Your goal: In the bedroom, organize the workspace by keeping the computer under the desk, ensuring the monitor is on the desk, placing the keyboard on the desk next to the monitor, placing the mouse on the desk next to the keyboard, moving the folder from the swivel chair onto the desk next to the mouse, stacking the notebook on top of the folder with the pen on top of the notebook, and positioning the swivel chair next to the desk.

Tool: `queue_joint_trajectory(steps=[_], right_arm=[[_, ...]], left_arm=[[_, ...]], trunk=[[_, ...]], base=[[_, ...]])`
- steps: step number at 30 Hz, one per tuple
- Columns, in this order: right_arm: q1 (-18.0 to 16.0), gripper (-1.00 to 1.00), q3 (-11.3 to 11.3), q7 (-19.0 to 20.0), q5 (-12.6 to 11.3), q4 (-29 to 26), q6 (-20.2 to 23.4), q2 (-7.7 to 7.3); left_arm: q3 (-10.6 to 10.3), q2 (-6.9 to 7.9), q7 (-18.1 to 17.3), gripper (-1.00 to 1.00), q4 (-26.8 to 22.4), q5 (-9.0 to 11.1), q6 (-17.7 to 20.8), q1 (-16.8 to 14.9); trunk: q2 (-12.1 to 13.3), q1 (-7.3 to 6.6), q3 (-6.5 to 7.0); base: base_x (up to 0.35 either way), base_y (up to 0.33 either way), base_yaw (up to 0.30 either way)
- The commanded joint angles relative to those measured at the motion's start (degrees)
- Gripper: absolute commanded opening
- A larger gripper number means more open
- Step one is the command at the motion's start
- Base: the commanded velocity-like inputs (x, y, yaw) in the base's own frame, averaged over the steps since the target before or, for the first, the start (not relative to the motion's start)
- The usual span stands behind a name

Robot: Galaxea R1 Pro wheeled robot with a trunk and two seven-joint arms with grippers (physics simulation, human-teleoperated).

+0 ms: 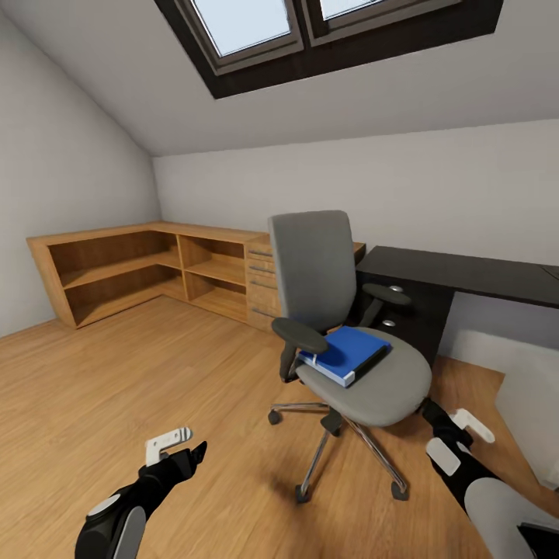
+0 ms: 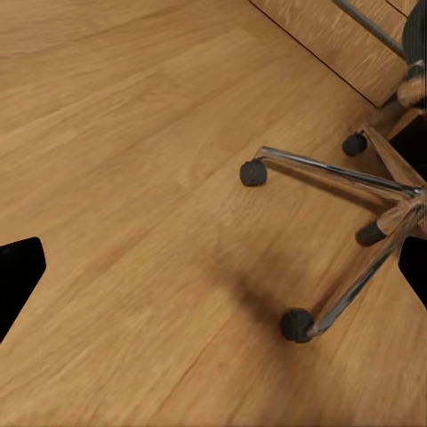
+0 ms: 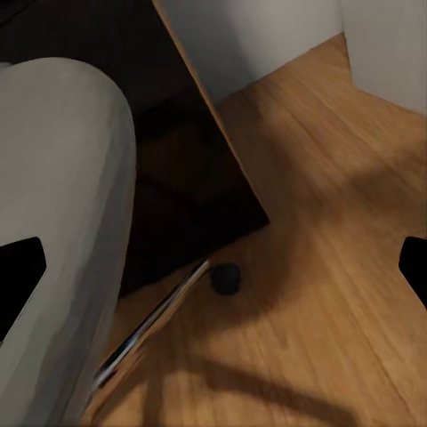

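The grey swivel chair (image 1: 314, 272) stands mid-room on the wood floor, a little out from the black desk (image 1: 466, 272) behind it to the right. A bright-blue folder (image 1: 345, 353) lies on its seat. My left gripper (image 1: 180, 449) hangs open low over the floor, left of the chair's metal base (image 2: 356, 178), with nothing between its fingers. My right gripper (image 1: 458, 439) is open and empty beside the seat's right edge (image 3: 62, 222), above a castor (image 3: 225, 277). A light-grey box (image 1: 532, 411), apparently the computer, stands on the floor at the far right. Monitor, keyboard, mouse, notebook and pen are out of view.
Low wooden shelving (image 1: 140, 268) runs along the left and back walls, with wooden drawers behind the chair. The desk's black drawer unit (image 1: 411, 318) sits just behind the seat. A skylight (image 1: 310, 23) is set in the sloped ceiling. Bare floor (image 1: 116, 373) lies to the left.
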Motion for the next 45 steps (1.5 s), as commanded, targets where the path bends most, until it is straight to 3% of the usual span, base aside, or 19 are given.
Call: queue_joint_trajectory(steps=[1,4,5,14,17,18,24,33,45], right_arm=[[-0.01,1.00,0.32,0.66,-1.26,0.04,-0.04,-0.33],[0.02,1.00,0.31,4.34,-4.22,0.13,1.79,-1.50],[0.04,1.00,0.30,12.93,-10.18,0.42,10.21,-4.21],[0.04,1.00,0.30,24.07,-14.39,3.27,20.86,-7.52],[0.04,1.00,0.30,25.55,-14.91,3.66,21.89,-7.98],[0.04,1.00,0.30,26.60,-16.87,3.93,22.89,-8.61],[0.04,1.00,0.30,27.22,-19.07,4.03,26.97,-9.58],[0.04,1.00,0.30,28.80,-19.82,4.06,33.13,-10.95],[0.04,1.00,0.31,29.08,-19.97,3.53,33.88,-10.85]], left_arm=[[-0.09,-0.04,0.26,1.00,-0.06,0.59,0.33,-0.03],[-0.46,-0.05,0.25,1.00,-0.04,0.57,0.35,-0.03],[-0.82,-0.05,0.19,1.00,0.03,0.57,0.36,-0.03],[-1.73,-0.05,0.16,1.00,0.05,0.57,0.36,-0.03],[-1.84,-0.05,0.16,1.00,0.06,0.57,0.36,-0.03],[-1.94,-0.05,0.16,1.00,0.06,0.55,0.36,-0.03],[-2.28,-0.05,0.16,1.00,0.06,0.56,0.36,-0.03],[-2.75,-0.05,0.16,1.00,0.26,0.57,0.32,-0.03],[-2.89,0.02,0.15,1.00,0.41,0.55,0.32,-0.03]], trunk=[[-0.03,-0.01,-0.06],[-0.03,-0.01,-0.06],[-0.03,-0.01,-0.06],[-0.03,-0.01,-0.06],[-0.03,-0.01,-0.06],[-0.03,-0.01,-0.06],[-0.03,-0.01,-0.06],[-0.03,-0.01,-0.06],[-0.03,-0.01,-0.06]], base=[[0.000,0.000,0.000],[0.000,0.000,0.000],[0.000,0.000,0.000],[0.000,0.000,0.000],[0.000,0.000,0.000],[0.000,0.000,0.000],[0.000,0.000,0.000],[0.149,0.000,0.000],[0.310,0.000,0.000]])
